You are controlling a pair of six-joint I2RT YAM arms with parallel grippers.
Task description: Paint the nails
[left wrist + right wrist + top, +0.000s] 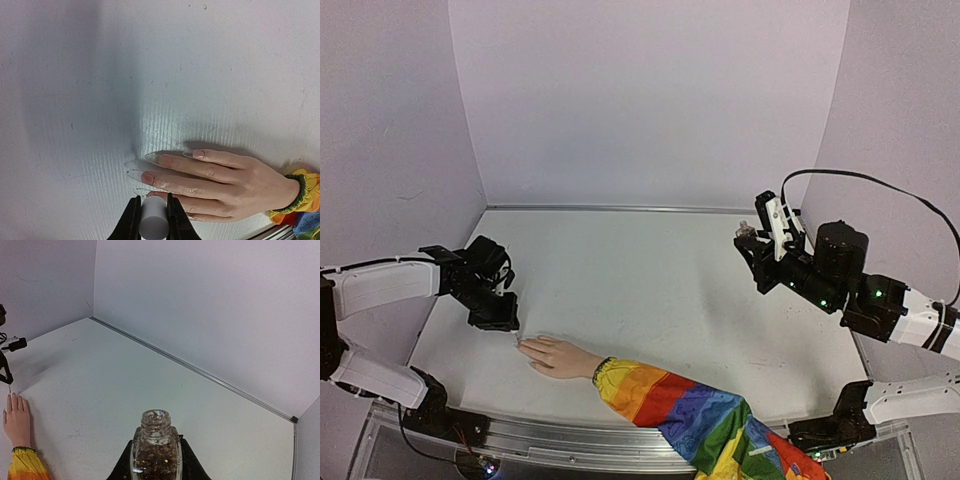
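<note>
The pale peach mannequin hand (560, 357) with a rainbow-striped sleeve (695, 415) lies palm down near the table's front. Its nails (165, 160) show as pinkish tips with long clear extensions in the left wrist view. My left gripper (152, 210) is shut on a white cylindrical cap (153, 220), just above the fingertips; the brush below it is hidden. It also shows in the top view (498, 318), left of the hand. My right gripper (156, 460) is shut on an open clear bottle (155, 452) of brownish glitter polish, held above the table at the right (758, 245).
Plain pale lavender walls enclose the white table (650, 290) at back and sides. A metal rail (560, 430) runs along the front edge. The hand and sleeve also show at the lower left of the right wrist view (17, 422).
</note>
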